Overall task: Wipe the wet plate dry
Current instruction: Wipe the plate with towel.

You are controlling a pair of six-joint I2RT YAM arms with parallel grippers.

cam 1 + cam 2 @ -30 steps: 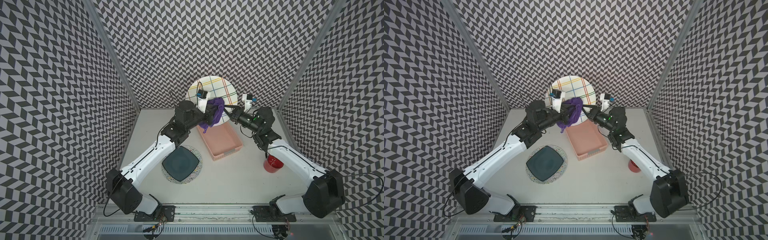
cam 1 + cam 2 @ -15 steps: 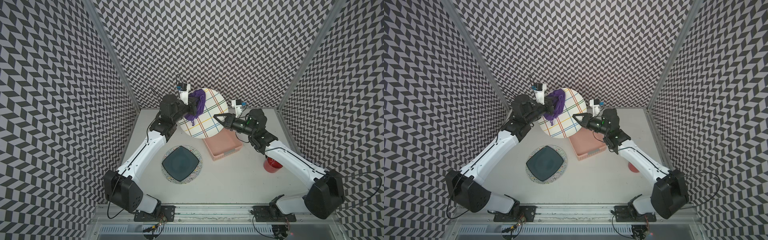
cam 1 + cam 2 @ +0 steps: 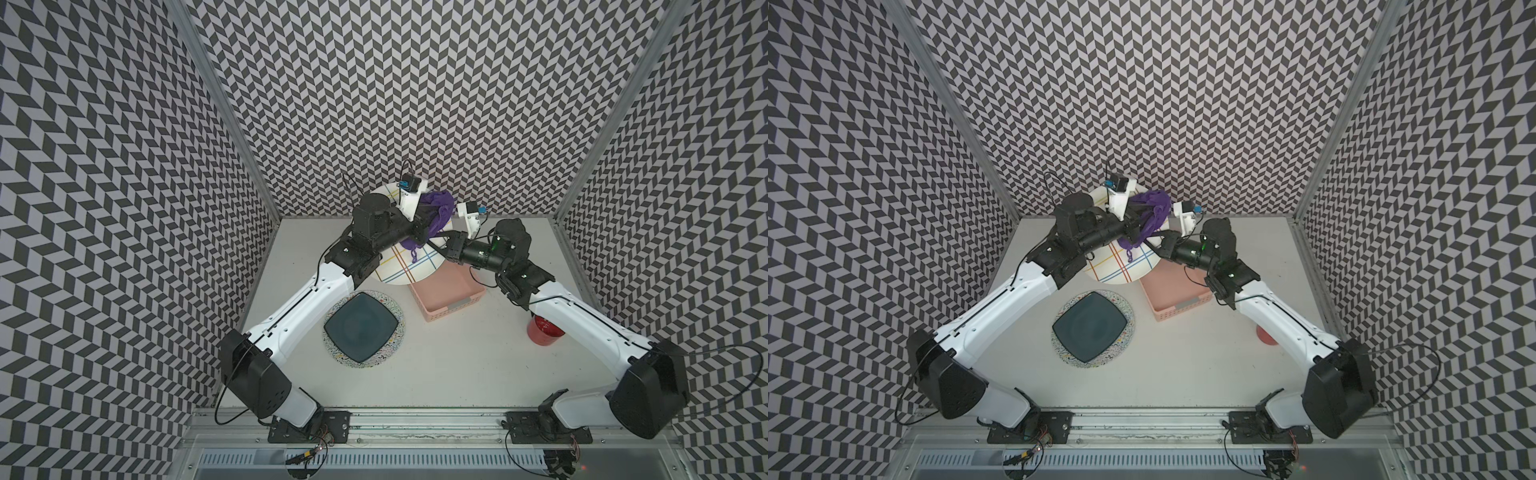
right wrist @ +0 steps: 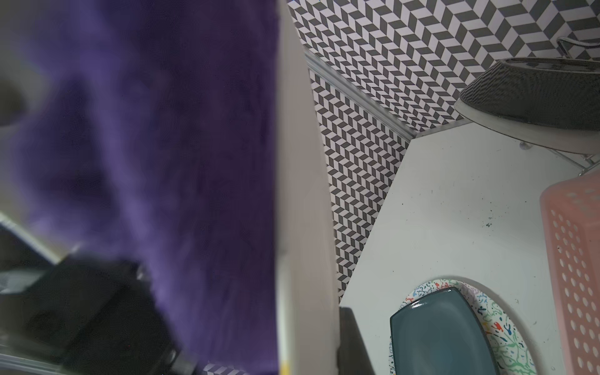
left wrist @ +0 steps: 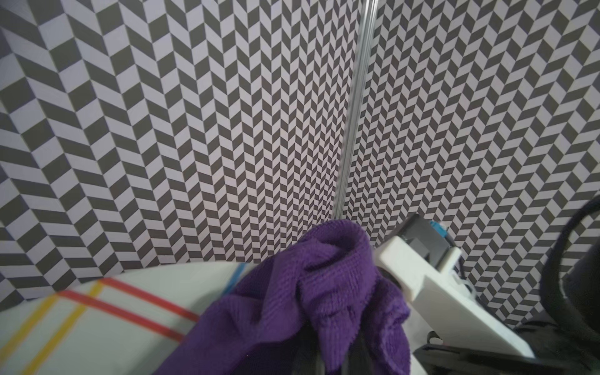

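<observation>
A white plate [image 3: 409,266] with coloured crossing lines is held tilted above the table at the back, seen in both top views [image 3: 1121,266]. My right gripper [image 3: 436,249] is shut on its right rim; in the right wrist view the plate's rim [image 4: 302,194] runs edge-on between the jaws of that gripper [image 4: 310,355]. My left gripper [image 3: 428,224] is shut on a purple cloth [image 3: 436,210], bunched against the plate's upper face. In the left wrist view the cloth [image 5: 308,308] covers the fingers of the left gripper [image 5: 331,357] and lies on the plate [image 5: 97,318].
A pink perforated basket [image 3: 451,293] stands on the table below the held plate. A dark teal square plate [image 3: 361,326] rests on a speckled round plate [image 3: 395,347] at mid-table. A red cup [image 3: 544,330] stands under the right arm. Patterned walls close three sides.
Half a second ago both arms had swung the plate and cloth to the left. Only the left arm and the cloth have since come back right, and the cloth sits near the plate's far upper edge.
</observation>
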